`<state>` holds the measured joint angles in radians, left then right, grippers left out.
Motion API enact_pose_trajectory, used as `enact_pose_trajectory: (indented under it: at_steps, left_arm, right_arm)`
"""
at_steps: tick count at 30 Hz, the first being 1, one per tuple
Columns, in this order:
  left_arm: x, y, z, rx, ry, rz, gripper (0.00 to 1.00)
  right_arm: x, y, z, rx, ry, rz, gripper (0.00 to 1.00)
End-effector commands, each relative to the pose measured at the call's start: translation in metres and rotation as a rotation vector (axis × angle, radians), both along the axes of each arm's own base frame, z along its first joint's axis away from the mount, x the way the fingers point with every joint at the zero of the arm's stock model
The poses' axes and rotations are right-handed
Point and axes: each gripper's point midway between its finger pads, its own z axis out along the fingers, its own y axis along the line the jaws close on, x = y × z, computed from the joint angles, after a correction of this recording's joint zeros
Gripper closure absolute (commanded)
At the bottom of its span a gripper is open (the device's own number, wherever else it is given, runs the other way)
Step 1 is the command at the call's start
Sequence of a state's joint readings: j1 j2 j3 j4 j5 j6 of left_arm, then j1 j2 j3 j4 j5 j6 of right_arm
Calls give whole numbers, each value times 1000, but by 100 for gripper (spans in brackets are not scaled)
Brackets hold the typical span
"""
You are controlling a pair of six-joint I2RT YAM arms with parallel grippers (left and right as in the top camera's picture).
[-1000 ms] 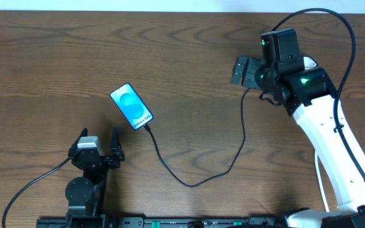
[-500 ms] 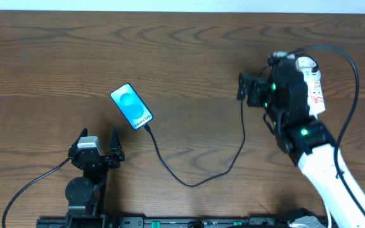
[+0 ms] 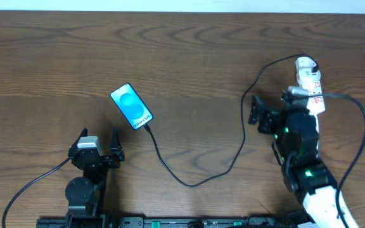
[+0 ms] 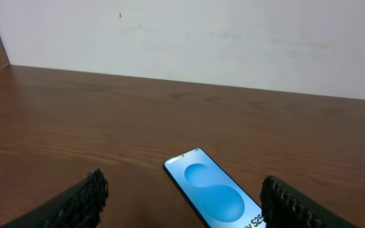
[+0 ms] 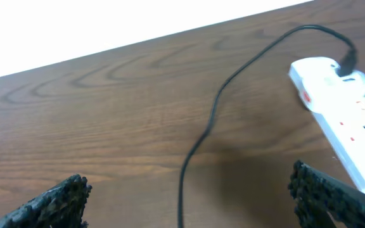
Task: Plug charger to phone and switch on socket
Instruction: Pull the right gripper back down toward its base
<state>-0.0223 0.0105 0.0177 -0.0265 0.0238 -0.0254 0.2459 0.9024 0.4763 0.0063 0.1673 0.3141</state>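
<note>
The phone (image 3: 132, 106) lies face up at centre left, its blue screen lit, and also shows in the left wrist view (image 4: 215, 195). The charger cable (image 3: 189, 182) runs from the phone's near end, loops toward the front, then climbs right to the far end of the socket strip (image 3: 308, 81). In the right wrist view the cable (image 5: 201, 136) ends in a black plug (image 5: 349, 60) at the strip (image 5: 344, 130). My right gripper (image 3: 254, 111) (image 5: 185, 193) is open, left of the strip, over the cable. My left gripper (image 3: 98, 140) (image 4: 185, 206) is open, just in front of the phone.
The table's far edge meets a white wall (image 4: 233, 38). The right arm's own black cable (image 3: 364, 126) loops to the right of the strip. A black rail (image 3: 170, 221) runs along the front edge. A red mark (image 5: 306, 96) shows on the strip's side.
My right arm has pulled back from over the socket strip toward the front of the table, uncovering the strip. The left arm, phone and cable have not moved.
</note>
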Motion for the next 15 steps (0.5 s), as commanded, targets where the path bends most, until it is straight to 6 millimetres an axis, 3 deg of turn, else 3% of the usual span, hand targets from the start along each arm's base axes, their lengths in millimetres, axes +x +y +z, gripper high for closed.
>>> enact_pose_trajectory:
  at_steps: [1, 15]
  left_arm:
    - [-1, 3, -16, 9, 52, 13, 21]
    - [-1, 3, -16, 9, 52, 13, 21]
  right_arm:
    - [-10, -17, -2, -33, -30, -60, 1]
    - [-50, -42, -7, -97, -163, -126, 1]
